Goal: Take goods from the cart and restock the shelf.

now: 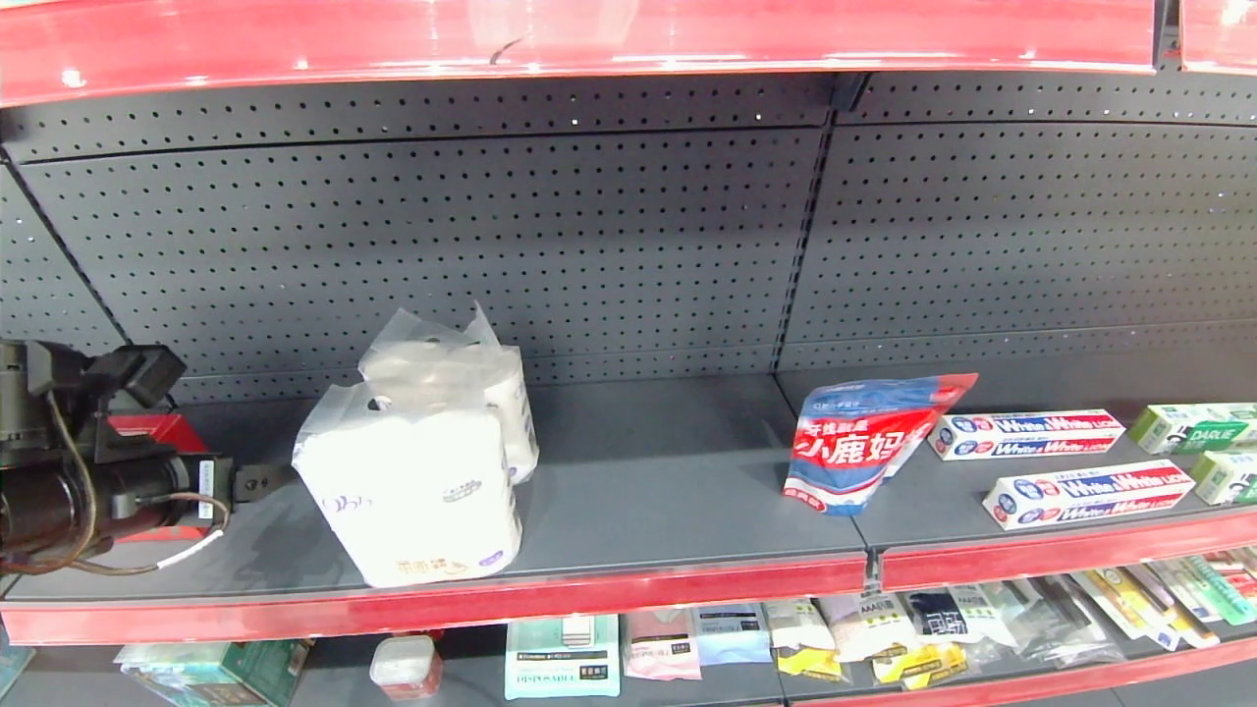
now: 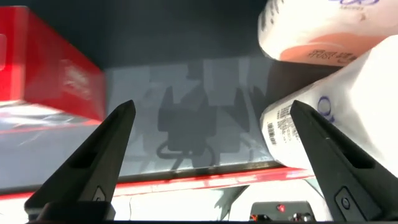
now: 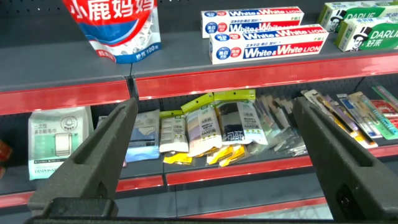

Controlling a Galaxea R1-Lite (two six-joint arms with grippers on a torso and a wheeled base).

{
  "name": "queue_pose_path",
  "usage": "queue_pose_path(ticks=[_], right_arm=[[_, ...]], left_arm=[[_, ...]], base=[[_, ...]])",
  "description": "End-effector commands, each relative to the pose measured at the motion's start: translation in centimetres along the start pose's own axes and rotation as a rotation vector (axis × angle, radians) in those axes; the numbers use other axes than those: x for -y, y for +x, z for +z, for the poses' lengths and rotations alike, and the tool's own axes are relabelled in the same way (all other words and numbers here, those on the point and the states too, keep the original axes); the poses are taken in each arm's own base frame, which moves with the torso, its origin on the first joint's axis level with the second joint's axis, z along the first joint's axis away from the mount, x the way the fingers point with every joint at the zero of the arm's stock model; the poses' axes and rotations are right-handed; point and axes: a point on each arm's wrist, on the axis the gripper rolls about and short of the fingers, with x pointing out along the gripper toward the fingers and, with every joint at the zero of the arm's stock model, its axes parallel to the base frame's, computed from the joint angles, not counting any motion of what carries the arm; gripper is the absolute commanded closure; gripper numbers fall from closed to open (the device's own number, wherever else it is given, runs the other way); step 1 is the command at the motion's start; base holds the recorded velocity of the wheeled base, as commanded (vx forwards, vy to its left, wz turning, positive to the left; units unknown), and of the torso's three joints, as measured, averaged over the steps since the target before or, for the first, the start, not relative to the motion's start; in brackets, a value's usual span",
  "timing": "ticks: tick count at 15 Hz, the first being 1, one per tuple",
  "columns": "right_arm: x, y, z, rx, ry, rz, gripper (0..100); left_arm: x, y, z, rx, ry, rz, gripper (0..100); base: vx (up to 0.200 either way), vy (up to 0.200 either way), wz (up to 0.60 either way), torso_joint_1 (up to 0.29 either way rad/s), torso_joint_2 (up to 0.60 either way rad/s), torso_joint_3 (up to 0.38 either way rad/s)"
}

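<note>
Since the left gripper (image 2: pixel 212 107) stood wide open and empty at 9 o'clock of the 2 toilet paper packs (image 1: pixel 417 491) on the shelf (image 1: pixel 668 491), that placing looked done. The right gripper (image 3: pixel 214 102) was likewise spread and empty. The next move probably called for backing the left arm out without nudging the packs, then fetching more stock.

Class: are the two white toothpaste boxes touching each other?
Apart. The head view shows a strip of grey shelf between the rear toothpaste box and the front toothpaste box.
</note>
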Motion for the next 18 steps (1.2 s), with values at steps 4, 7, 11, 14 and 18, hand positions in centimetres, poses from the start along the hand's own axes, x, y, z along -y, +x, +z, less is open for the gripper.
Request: queue_pose_path(ticks=[4,7,11,14,18], right_arm=[[0.0,0.0,0.0,-0.002,0.0,0.0,0],[0.0,0.0,0.0,-0.002,0.0,0.0,0],[0.0,0.0,0.0,-0.002,0.0,0.0,0],[0.0,0.0,0.0,-0.002,0.0,0.0,0],[0.0,0.0,0.0,-0.002,0.0,0.0,0]], left_arm=[[2.2,-8.4,-1.8,0.214,0.058,-0.026,0],[4.4,-15.7,-7.3,0.396,0.123,-0.112,0],[5.3,-20.7,-17.4,0.528,0.136,-0.103,0],[5.0,-19.8,-17.4,0.52,0.024,-0.058,0],[4.4,-16.4,-19.3,0.522,0.001,0.137,0]], base=[[0.0,0.0,0.0,0.0,0.0,0.0],[0.0,0.0,0.0,0.0,0.0,0.0],[0.0,0.0,0.0,0.0,0.0,0.0],[0.0,0.0,0.0,0.0,0.0,0.0],[0.0,0.0,0.0,0.0,0.0,0.0]])
